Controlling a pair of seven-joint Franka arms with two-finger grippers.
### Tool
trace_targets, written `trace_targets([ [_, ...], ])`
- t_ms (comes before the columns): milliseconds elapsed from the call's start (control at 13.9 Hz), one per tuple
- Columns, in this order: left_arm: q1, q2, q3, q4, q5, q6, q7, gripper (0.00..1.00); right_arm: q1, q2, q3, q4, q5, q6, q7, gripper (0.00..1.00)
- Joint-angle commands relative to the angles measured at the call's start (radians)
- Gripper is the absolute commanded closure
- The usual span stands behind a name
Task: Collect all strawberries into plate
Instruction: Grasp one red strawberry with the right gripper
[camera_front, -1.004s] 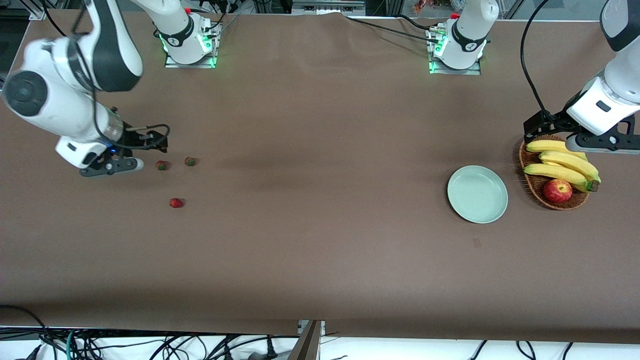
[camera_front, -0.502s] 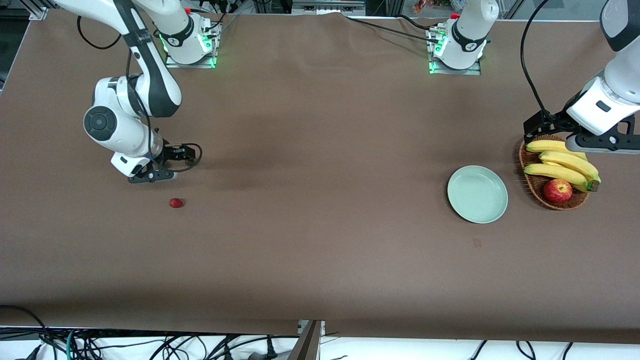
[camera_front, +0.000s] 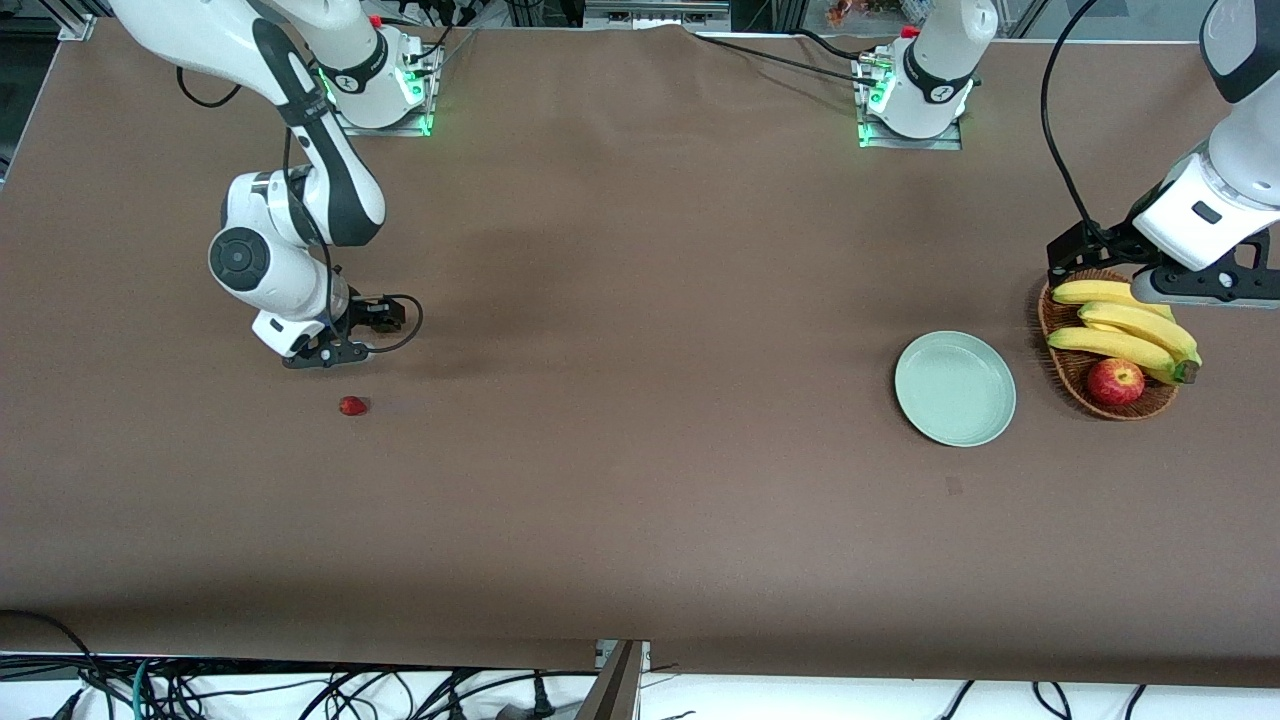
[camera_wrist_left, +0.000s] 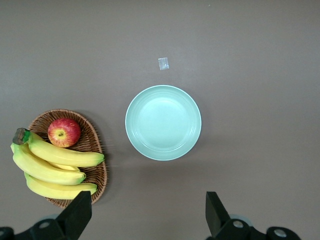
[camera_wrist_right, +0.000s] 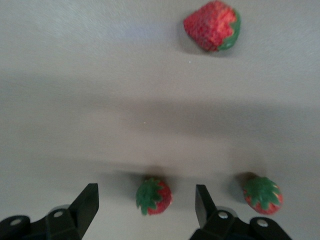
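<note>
Strawberries lie at the right arm's end of the bench, and one (camera_wrist_right: 154, 196) sits squarely between the spread fingers of the right end effector (camera_front: 345, 335), which is low over it, open and holding nothing. Only the right wrist view shows that berry and a second (camera_wrist_right: 263, 195) just beside it; the front view shows only the third strawberry (camera_front: 352, 405), nearer the camera. The plate (camera_front: 955, 388) is empty, well apart; the left end effector (camera_wrist_left: 145, 215) waits wide open and empty by the basket (camera_front: 1103, 400).
</note>
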Motion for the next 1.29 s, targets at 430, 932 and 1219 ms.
trace_targets([
  [430, -0.002, 0.002, 0.002, 0.013, -0.016, -0.017, 0.008, 0.0, 0.001, 0.002, 0.006, -0.037, 0.016, 0.026, 0.005, 0.86],
  [932, 0.0, 0.002, 0.002, 0.013, -0.016, -0.015, 0.008, 0.0, 0.03, 0.04, 0.162, 0.346, 0.016, -0.292, 0.291, 0.93],
  [1219, 0.0, 0.002, 0.002, 0.013, -0.017, -0.017, 0.008, 0.0, 0.172, 0.282, 0.178, 0.757, 0.065, -0.367, 0.514, 0.92],
])
